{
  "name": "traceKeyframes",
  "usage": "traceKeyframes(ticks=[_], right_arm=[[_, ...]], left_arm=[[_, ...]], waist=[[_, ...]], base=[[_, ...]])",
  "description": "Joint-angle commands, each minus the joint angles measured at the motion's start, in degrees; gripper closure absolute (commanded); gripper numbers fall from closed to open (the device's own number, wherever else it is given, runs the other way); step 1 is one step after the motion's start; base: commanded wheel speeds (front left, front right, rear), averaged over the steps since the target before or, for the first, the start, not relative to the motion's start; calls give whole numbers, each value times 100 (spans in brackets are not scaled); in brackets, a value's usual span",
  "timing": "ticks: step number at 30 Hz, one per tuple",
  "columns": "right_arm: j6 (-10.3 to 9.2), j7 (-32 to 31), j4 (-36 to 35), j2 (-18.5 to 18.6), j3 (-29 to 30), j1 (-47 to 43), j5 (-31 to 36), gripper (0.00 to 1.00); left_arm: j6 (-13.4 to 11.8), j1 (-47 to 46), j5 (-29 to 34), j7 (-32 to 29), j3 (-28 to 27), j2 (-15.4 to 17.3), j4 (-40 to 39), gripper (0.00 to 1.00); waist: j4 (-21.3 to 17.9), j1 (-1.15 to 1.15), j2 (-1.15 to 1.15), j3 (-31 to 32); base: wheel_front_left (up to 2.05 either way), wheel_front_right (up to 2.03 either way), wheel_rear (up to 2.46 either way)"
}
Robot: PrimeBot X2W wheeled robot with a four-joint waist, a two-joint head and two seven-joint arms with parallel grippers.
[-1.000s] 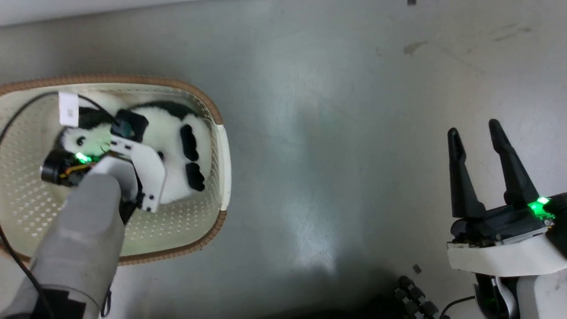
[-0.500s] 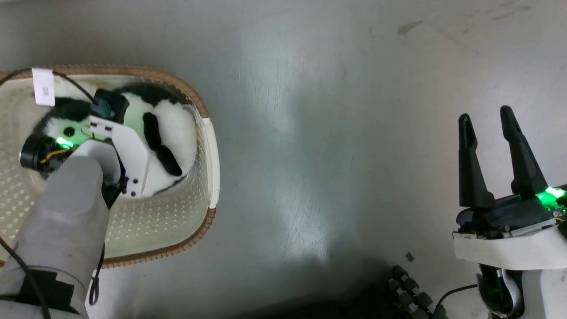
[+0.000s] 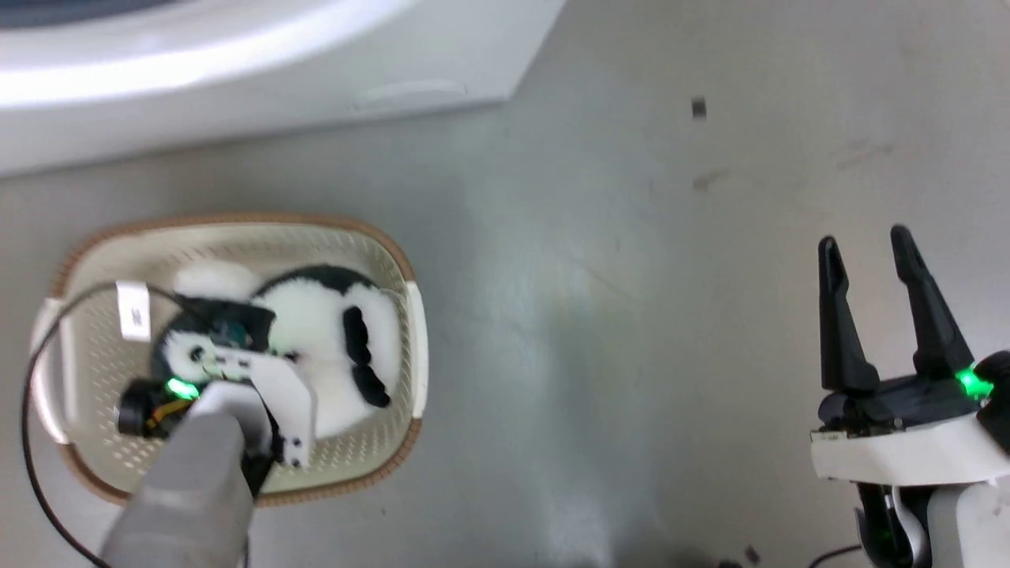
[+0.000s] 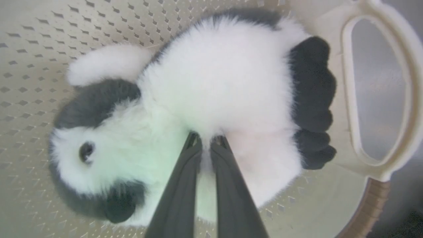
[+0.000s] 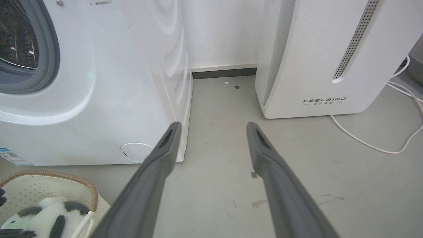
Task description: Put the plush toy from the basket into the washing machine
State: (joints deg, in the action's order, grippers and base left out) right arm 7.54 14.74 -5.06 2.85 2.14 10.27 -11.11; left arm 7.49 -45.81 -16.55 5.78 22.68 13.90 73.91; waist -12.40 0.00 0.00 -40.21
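Head: left forearm [image 3: 189,489], pale grey, reaches down into the basket [image 3: 237,219], which is cream perforated plastic, rounded-rectangular, with a brown ribbed rim. The wrist covers the head end of the plush toy [image 3: 323,339], fluffy white with black limbs, lying inside the basket. Right gripper [image 3: 863,237] sits well off to that arm's right over the smooth grey floor [image 3: 592,315], two long dark tapered fingers spread, nothing between them. Washing machine [image 3: 237,63], glossy white front, is beyond the basket.

Left wrist: left gripper [image 4: 205,138] is narrowed to a slit, tips sunk in white fur at the toy's middle, pinching a tuft. Toy's head is left of the fingers, black paws to their right, next to the basket's oval loop handle [image 4: 383,170].

Right wrist: fingers wide, empty. Ahead-left of them are the washing machine's grey gasket [image 5: 49,49] and shiny perforated drum [image 5: 16,39]. Ahead-right is a white boxy FEELBIRD appliance [image 5: 314,49] with a thin white cable [image 5: 363,142]. Basket and toy are low to the left.
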Motion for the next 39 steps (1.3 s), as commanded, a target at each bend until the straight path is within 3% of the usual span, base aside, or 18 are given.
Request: traceKeyframes(ticks=[1,7,14,27,33,39], right_arm=[[-5,26,52,3,38,-105,66,0],[-5,26,134,3,86,-357,206,0],[-5,26,165,3,159,-622,322,0],[-5,26,154,3,153,-967,357,0],[-5,26,65,3,129,-999,348,0],[-5,26,-7,3,68,-895,318,0]], left_arm=[[-13,166,-83,197,-53,-69,-5,100],[-9,663,-211,731,-62,-243,-59,100],[-39,1174,-323,913,-143,-320,-464,100],[-412,2577,-52,920,-821,-212,-3568,100],[-487,2945,291,921,-1234,-178,-5213,100],[-452,2759,504,921,-1665,-107,-6297,100]], waist=[[174,0,0,683],[364,0,0,1400],[626,0,0,1983],[864,0,0,2703],[831,0,0,2643],[674,0,0,2322]], base=[[0,0,0],[0,0,0],[0,0,0],[0,0,0],[0,0,0],[0,0,0]])
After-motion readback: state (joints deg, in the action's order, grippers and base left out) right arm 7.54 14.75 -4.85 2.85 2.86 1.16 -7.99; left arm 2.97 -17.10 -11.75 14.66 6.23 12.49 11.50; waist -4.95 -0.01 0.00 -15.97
